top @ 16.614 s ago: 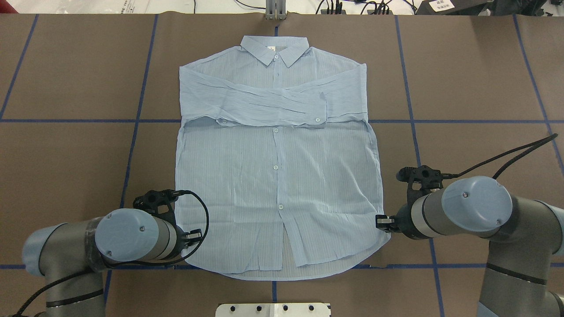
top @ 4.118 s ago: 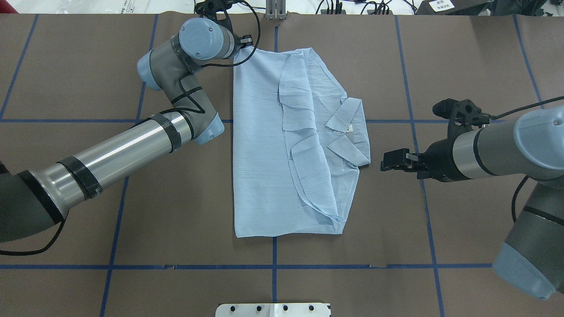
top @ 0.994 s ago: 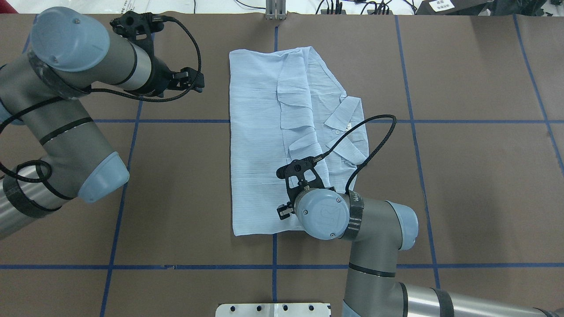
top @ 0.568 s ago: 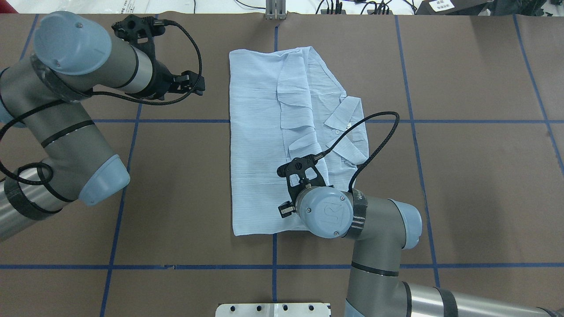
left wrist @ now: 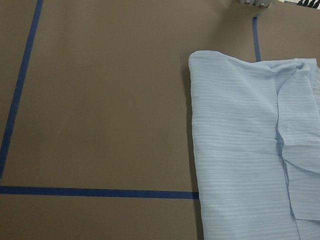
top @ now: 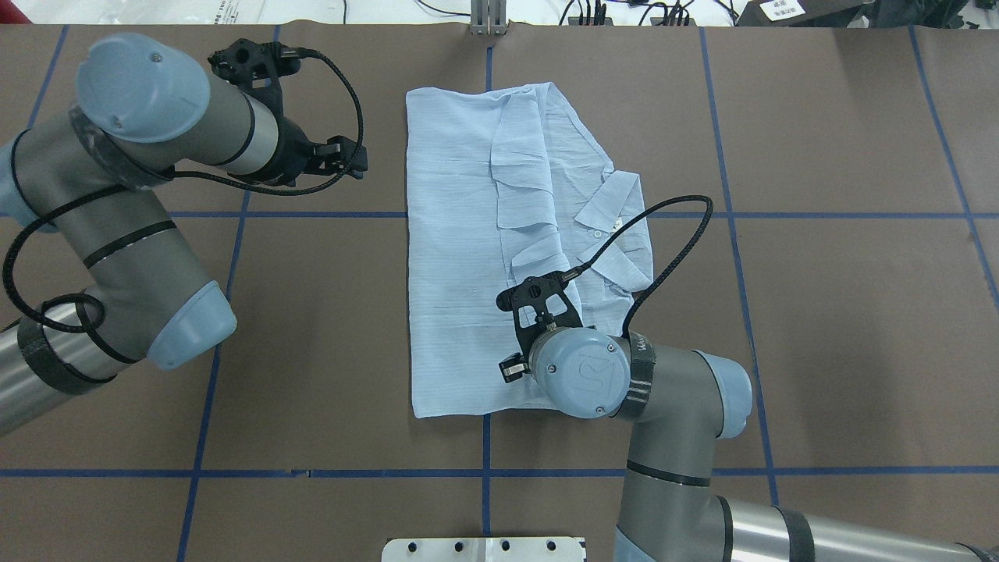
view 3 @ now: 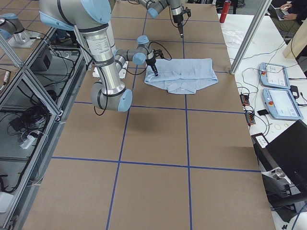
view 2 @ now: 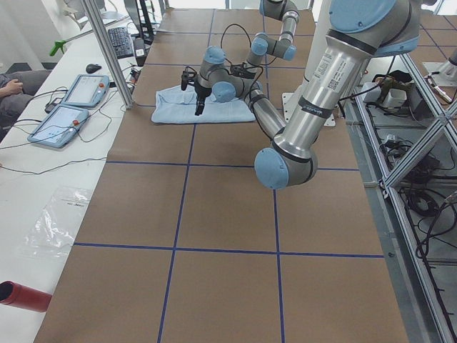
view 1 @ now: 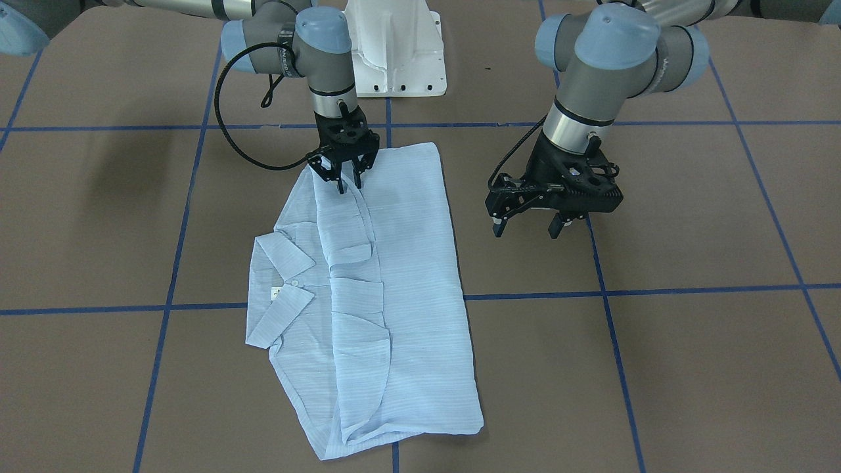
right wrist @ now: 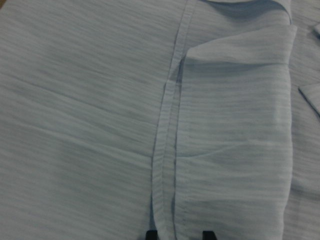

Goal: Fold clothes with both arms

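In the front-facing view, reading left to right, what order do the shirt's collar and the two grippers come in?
shirt collar → right gripper → left gripper

The left arm (top: 133, 257) and right arm (top: 663, 437) are grey and silver tubes with light blue joint caps, small screws and black bands. Black braided cables (top: 358, 117) loop to the black left gripper (view 1: 525, 226) and right gripper (view 1: 350, 186).

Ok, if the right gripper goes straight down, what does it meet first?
The shirt: the right gripper points down at a stitched edge of its top layer, probably just above it.
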